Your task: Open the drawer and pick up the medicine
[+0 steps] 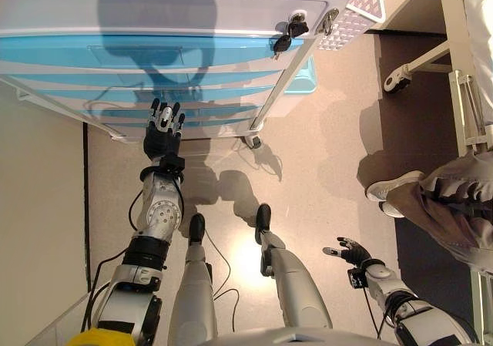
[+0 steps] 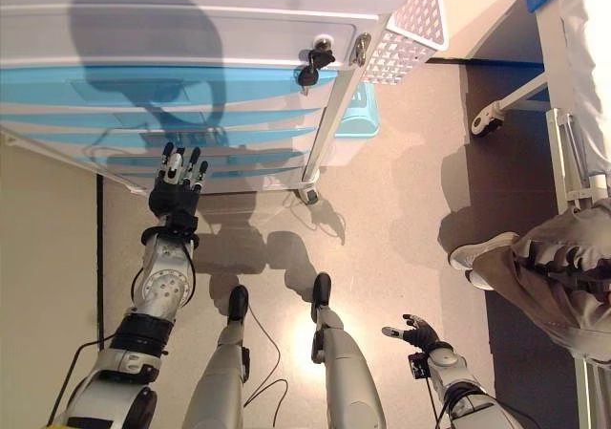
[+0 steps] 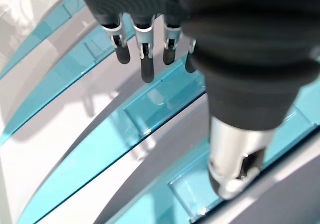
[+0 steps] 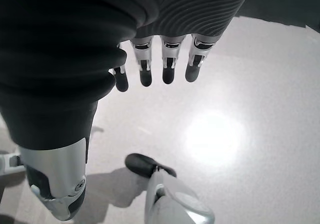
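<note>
A white cabinet (image 1: pixel 192 18) with several blue drawer fronts (image 1: pixel 139 53) stands ahead, all drawers closed. A bunch of keys (image 1: pixel 286 36) hangs in the lock at its upper right corner. My left hand (image 1: pixel 162 130) is raised in front of the lower drawers, fingers straight and open, close to the blue fronts but not holding anything. The left wrist view shows its fingers (image 3: pixel 145 44) over a blue drawer front with a clear label holder (image 3: pixel 160 102). My right hand (image 1: pixel 350 252) hangs low by my side, open and empty. No medicine is visible.
A caster wheel (image 1: pixel 253 140) sits under the cabinet's right corner. A light blue bin (image 1: pixel 304 80) stands behind it. A seated person's leg and shoe (image 1: pixel 397 188) are at the right, beside a bed frame (image 1: pixel 466 92) with a wheel (image 1: pixel 397 78). A wall runs along the left.
</note>
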`<state>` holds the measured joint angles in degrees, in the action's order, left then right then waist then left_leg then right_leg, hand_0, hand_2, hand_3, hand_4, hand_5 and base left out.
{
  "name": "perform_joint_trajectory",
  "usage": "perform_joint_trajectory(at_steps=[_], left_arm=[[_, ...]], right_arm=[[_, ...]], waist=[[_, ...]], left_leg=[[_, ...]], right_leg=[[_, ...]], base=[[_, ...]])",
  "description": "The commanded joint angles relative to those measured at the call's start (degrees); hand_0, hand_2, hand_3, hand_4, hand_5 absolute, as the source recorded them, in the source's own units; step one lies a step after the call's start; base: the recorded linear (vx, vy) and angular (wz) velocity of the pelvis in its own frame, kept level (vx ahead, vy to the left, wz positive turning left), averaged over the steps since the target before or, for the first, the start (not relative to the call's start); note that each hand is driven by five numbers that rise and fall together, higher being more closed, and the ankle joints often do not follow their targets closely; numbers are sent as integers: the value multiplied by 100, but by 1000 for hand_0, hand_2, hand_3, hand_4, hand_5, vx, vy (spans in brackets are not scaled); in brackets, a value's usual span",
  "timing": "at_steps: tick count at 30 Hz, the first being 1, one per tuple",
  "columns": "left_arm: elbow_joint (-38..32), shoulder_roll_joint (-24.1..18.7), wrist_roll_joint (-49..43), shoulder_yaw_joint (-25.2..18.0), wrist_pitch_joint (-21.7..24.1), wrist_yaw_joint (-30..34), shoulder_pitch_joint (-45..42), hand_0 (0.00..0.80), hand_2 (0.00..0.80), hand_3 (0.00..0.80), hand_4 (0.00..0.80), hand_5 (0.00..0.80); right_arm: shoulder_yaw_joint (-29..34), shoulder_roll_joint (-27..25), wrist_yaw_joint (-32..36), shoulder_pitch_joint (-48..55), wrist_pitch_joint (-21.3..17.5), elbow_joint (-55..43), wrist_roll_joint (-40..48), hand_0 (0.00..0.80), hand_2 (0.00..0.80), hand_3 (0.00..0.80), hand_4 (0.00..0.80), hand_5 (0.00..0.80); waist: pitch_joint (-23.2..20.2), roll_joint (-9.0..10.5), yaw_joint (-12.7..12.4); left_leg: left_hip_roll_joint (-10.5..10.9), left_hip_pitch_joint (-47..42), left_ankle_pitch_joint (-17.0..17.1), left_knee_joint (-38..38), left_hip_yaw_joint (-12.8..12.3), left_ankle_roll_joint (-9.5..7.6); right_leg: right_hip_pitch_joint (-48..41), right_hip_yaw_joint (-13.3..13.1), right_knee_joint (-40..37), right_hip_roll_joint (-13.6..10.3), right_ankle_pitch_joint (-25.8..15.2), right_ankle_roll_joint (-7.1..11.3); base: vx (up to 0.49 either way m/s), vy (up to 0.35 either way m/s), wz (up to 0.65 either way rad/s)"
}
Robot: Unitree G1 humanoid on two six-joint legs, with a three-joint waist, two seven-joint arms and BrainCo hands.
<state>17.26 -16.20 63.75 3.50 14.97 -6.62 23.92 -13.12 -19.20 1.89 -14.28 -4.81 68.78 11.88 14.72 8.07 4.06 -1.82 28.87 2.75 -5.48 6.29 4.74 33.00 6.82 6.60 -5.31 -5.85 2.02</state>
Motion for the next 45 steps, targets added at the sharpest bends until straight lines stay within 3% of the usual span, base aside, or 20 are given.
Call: perform_joint_trajectory(at_steps=[1,20,45], left_arm=[[-1017,-236,-513,-293,666,285,911,0,0,0,0,0],[-692,269,-188,-337,577,339,382,0,0,0,0,0],[-340,414,64,-395,609,245,285,0,0,0,0,0]], right_arm=[[-113,-231,-141,288,50,119,-57,0,0,0,0,0],[-21,-143,-216,338,48,108,-54,0,0,0,0,0],[-76,-90,-285,348,60,102,-41,0,0,0,0,0]], waist=[[-505,-15,136],[-484,37,101],[-477,229,38]], left_leg=[[349,456,-139,-303,87,-399],[333,466,-122,-306,101,-411],[246,447,-2,-199,219,-358]], right_leg=[[-44,95,234,23,77,346],[0,104,312,53,92,323],[75,260,483,115,184,293]], base=[[0,0,0],[0,0,0],[-5,-14,0]])
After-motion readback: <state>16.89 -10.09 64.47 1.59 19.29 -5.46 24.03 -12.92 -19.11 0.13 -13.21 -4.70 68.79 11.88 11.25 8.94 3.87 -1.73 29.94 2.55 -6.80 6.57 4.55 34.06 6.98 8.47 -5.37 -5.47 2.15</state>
